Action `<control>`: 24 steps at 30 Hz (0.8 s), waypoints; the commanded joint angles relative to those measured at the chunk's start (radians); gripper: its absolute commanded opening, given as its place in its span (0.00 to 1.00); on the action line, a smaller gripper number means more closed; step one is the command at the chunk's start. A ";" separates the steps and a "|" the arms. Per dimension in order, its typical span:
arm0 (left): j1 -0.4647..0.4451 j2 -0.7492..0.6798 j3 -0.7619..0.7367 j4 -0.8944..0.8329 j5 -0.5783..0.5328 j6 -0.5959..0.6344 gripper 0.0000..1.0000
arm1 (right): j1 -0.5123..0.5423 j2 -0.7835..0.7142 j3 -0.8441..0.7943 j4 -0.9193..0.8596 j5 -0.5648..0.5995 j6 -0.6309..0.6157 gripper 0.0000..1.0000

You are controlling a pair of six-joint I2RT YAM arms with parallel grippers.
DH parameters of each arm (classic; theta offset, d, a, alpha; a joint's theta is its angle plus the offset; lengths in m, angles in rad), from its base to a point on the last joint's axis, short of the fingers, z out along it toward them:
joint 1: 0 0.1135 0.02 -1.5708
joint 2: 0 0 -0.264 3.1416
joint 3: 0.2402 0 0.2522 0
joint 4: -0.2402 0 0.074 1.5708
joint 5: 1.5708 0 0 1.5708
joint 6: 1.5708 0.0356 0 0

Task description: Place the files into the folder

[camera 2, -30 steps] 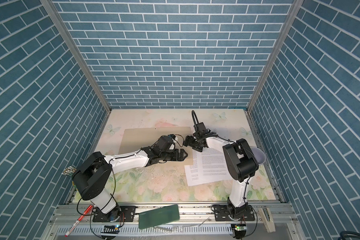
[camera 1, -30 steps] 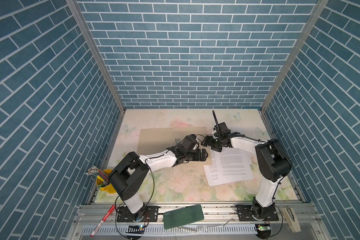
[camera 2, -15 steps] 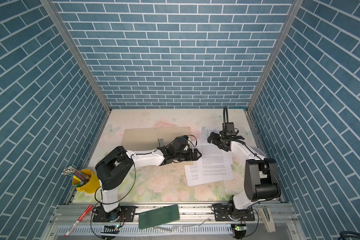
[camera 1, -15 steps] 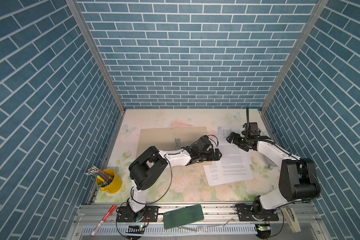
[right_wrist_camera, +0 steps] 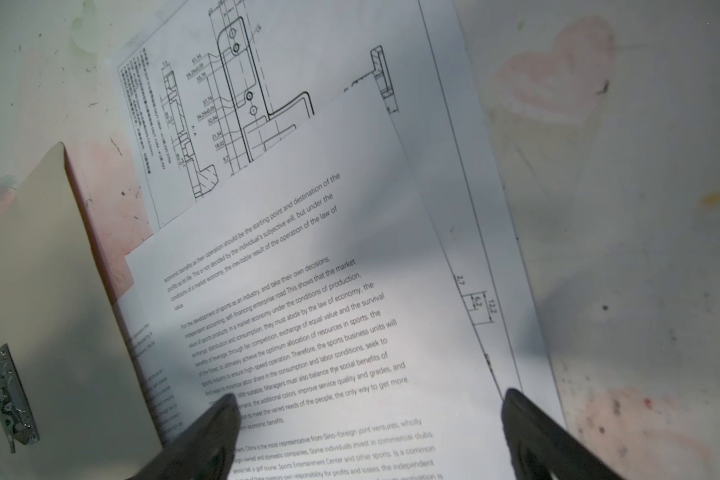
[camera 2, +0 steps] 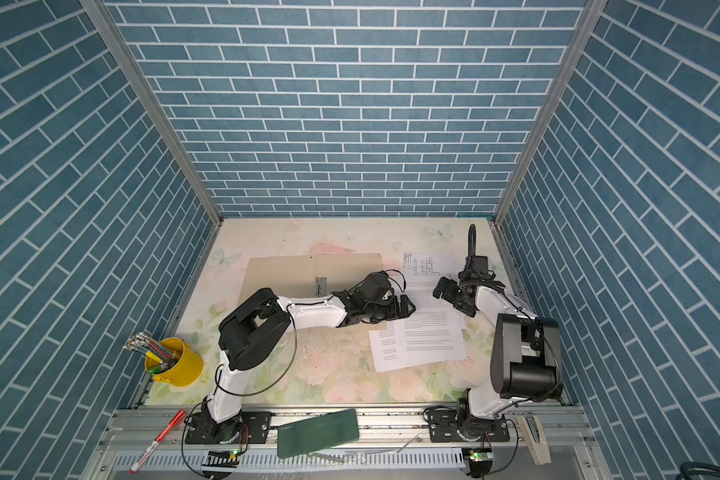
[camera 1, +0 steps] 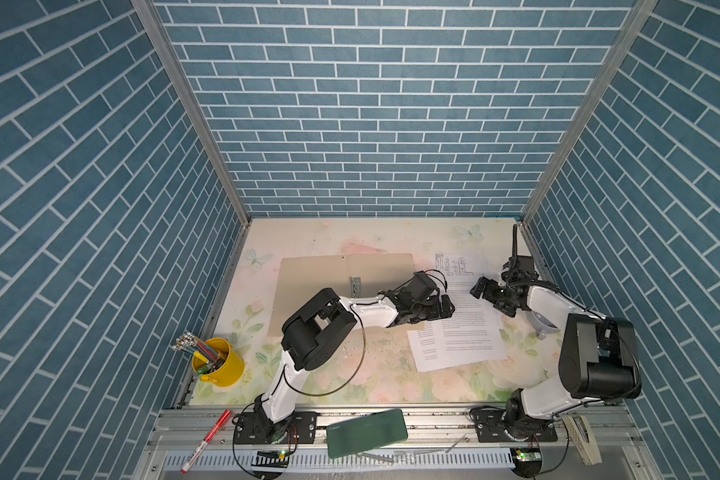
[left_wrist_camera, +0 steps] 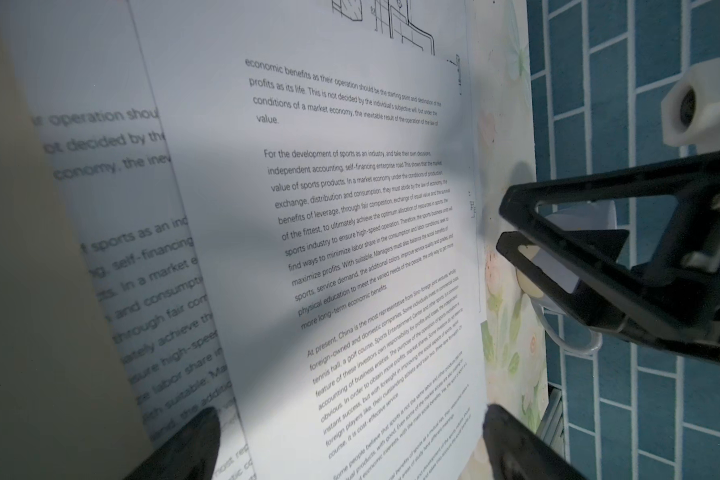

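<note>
Hovering over the files, the left gripper and right gripper stand wide open and empty.
In its wrist view the left gripper shows only two dark, blurred fingertips spread across the top text sheet, with the rest cut off by the frame. The right gripper is cropped the same way, its tips apart above that sheet's far part. In both top views the two face each other on the table's right side. A second text sheet peeks out beneath, and its left edge is hidden at the folder; I cannot tell whether it lies under or inside. The diagram sheet sticks out at the far end, mostly covered. The folder lies flat left of the stack with its clip showing, and the left arm hides its near right part.
</note>
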 commanded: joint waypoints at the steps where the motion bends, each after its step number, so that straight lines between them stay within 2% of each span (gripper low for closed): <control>1: -0.007 0.027 0.035 -0.070 -0.007 0.000 1.00 | -0.007 0.026 -0.024 -0.023 -0.023 -0.050 0.96; 10: -0.016 0.038 0.043 -0.098 -0.001 -0.018 0.99 | -0.016 0.041 -0.037 -0.018 -0.066 -0.053 0.94; 24: -0.015 0.035 -0.019 0.041 0.029 -0.092 1.00 | -0.024 0.027 -0.075 0.000 -0.105 -0.029 0.92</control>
